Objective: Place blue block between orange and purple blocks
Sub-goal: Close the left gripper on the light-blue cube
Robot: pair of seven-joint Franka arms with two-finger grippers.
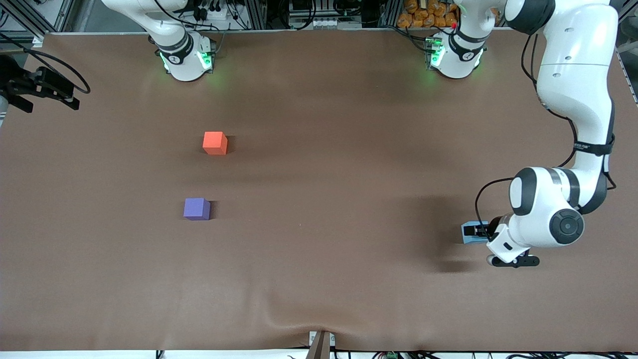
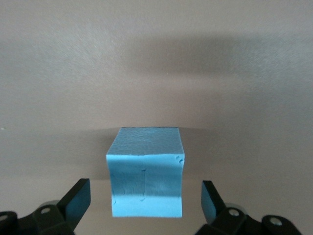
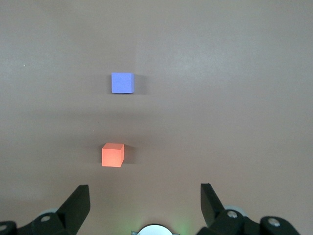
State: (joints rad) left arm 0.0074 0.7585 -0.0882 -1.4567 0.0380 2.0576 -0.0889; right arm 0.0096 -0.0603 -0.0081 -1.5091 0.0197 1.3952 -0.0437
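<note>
The blue block (image 1: 468, 234) rests on the brown table toward the left arm's end. My left gripper (image 1: 477, 232) is low at the block and open; in the left wrist view its fingers (image 2: 78, 199) stand on either side of the blue block (image 2: 145, 171), with a gap on each side. The orange block (image 1: 215, 143) and the purple block (image 1: 196, 208) sit toward the right arm's end, the purple one nearer the front camera. My right gripper (image 3: 145, 200) is open and empty, high above the orange block (image 3: 112, 155) and purple block (image 3: 122, 82); the right arm waits.
The brown cloth (image 1: 319, 199) covers the table and has a wrinkle at its front edge (image 1: 299, 324). The black device at the left edge of the front view is my right gripper, held high above the table. The two arm bases (image 1: 187, 57) stand along the back.
</note>
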